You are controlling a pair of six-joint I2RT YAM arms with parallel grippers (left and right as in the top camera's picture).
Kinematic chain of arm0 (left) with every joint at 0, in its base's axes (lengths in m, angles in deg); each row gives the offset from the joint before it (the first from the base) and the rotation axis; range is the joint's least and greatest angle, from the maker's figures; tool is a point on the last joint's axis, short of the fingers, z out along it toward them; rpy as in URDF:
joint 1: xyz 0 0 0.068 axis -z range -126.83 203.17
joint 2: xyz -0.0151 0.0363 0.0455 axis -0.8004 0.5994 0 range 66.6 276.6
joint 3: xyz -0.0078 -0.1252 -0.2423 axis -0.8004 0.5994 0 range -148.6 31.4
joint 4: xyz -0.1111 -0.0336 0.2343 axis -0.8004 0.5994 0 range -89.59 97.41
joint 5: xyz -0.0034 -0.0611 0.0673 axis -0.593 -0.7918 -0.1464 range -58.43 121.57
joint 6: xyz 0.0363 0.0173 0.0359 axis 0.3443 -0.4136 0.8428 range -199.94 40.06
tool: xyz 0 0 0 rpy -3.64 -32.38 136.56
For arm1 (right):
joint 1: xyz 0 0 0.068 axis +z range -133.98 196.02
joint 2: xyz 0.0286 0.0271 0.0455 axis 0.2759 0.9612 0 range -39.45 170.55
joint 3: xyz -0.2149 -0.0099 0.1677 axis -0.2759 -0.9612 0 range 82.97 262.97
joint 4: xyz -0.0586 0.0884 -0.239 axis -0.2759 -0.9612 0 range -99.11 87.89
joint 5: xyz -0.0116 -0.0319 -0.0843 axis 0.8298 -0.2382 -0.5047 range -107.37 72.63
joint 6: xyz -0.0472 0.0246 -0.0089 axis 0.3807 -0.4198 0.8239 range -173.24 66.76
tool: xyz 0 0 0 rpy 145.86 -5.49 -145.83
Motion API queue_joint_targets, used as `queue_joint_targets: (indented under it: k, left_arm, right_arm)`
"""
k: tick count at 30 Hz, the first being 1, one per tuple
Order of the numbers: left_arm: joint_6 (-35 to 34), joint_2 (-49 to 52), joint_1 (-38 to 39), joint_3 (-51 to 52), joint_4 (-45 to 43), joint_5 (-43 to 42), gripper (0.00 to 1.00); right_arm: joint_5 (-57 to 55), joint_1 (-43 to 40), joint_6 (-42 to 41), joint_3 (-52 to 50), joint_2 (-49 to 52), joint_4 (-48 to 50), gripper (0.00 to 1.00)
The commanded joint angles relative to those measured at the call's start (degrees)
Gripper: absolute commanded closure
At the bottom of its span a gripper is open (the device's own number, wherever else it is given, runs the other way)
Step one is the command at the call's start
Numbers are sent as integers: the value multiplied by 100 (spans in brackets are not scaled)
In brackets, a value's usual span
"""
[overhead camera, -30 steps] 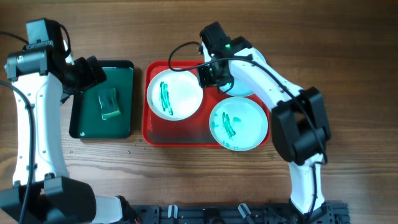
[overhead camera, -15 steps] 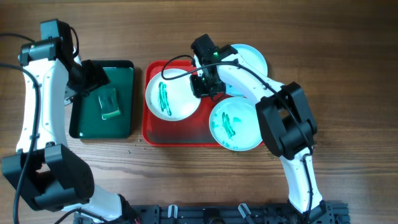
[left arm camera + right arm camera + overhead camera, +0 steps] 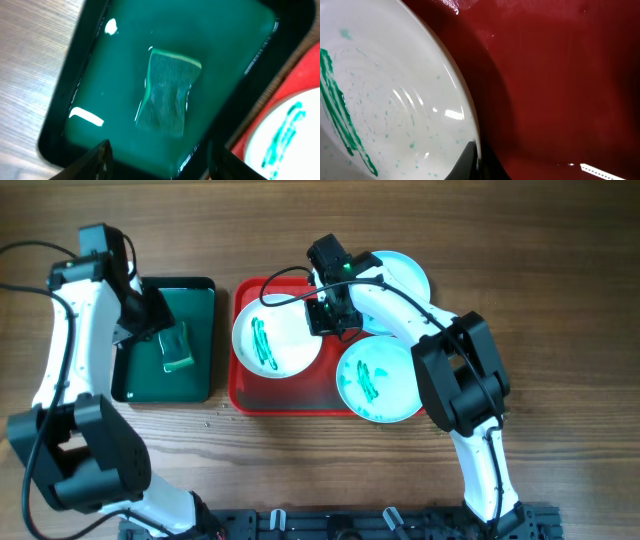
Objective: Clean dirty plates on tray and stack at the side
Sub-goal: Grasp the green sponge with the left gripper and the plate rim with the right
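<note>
The red tray point(image 3: 285, 395) holds a white plate point(image 3: 290, 340) with green streaks at its left. A turquoise-rimmed plate point(image 3: 395, 385) with green smears lies at the tray's front right, and a second turquoise-rimmed plate point(image 3: 405, 275) at the back right. My right gripper point(image 3: 325, 320) is shut on the white plate's right rim point(image 3: 465, 115), one finger over it and one under. My left gripper point(image 3: 157, 160) is open above the dark green tray point(image 3: 90, 65), a little short of the green sponge point(image 3: 167, 92), which also shows in the overhead view point(image 3: 177, 347).
The dark green tray point(image 3: 200, 295) lies left of the red tray on the wooden table point(image 3: 560, 330). The right arm reaches across the red tray's back right. Bare red tray floor point(image 3: 560, 75) shows right of the white plate.
My left arm has swung in over the green tray, toward the sponge. My right gripper moved left onto the white plate's rim and has nudged that plate slightly left.
</note>
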Motion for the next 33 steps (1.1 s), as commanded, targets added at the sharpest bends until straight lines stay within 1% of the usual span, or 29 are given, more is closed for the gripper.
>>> queue_joint_targets:
  k: [1,3,7,9,11,13,18,20,23,27,29,33]
  left_arm:
    - [214,238,-42,411,-511,57,52]
    - [216,374,-42,557,-741,57,67]
    - [219,597,-42,723,-883,57,77]
    - [275,686,-42,802,-960,37,77]
    - [468,758,-42,914,-1032,11,76]
    - [501,791,-42,977,-1086,15,74]
    - [501,815,-42,1298,-1742,13,72]
    - [498,820,-42,1386,-1891,11,76]
    - [498,820,-42,1499,-2037,11,96]
    - [492,820,-42,1530,-2020,7,96]
    - [492,796,-42,1460,-1912,-142,96]
    - [496,721,-44,857,-1082,-225,96]
  right_arm:
    - [-55,9,20,98,140,26,96]
    - [-57,9,17,98,140,31,96]
    - [-55,9,-4,98,140,46,96]
    - [-55,9,-4,98,140,52,96]
    - [-55,9,-9,98,140,52,96]
    - [-55,9,-20,98,140,52,96]
    - [-55,9,-20,98,140,50,96]
    - [-55,9,-22,101,140,52,96]
    - [-55,9,-22,98,140,52,96]
    - [-55,9,-20,101,140,63,96]
    - [31,9,7,101,138,81,96]
    - [234,-35,-2,133,138,94,96]
